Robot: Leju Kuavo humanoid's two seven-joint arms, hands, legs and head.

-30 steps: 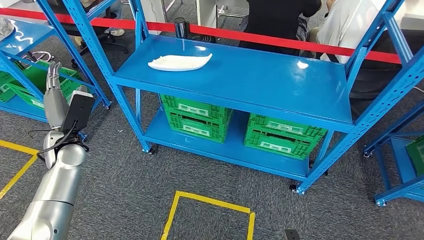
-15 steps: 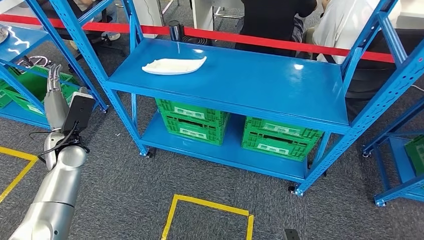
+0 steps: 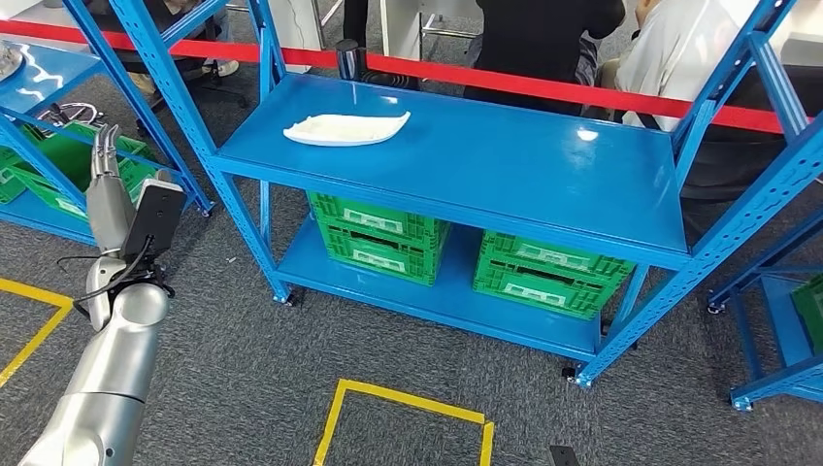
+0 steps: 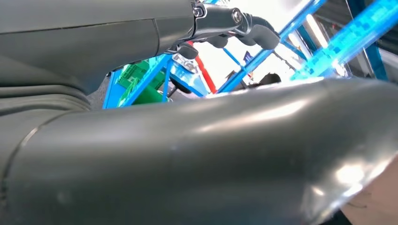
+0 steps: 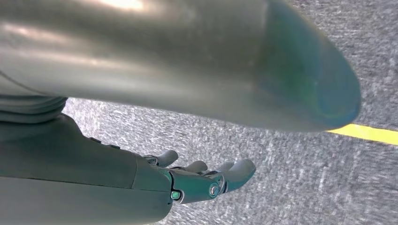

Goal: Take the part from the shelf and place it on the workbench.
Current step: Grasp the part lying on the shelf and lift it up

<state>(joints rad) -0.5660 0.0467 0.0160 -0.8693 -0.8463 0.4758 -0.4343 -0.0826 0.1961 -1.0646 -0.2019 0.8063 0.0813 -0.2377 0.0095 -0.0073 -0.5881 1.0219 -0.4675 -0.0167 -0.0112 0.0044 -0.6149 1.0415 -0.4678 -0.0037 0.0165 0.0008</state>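
Near: left robot hand point(image 3: 105, 170) raised beside the shelf upright, fingers straight, holding nothing. Right robot hand point(image 5: 202, 180) hangs over carpet, loosely spread, empty. Farther: white part point(image 3: 346, 127) lies flat on blue shelf point(image 3: 505, 165), well apart. Risk: thin shallow part slides back under fingers; arm clips upright.
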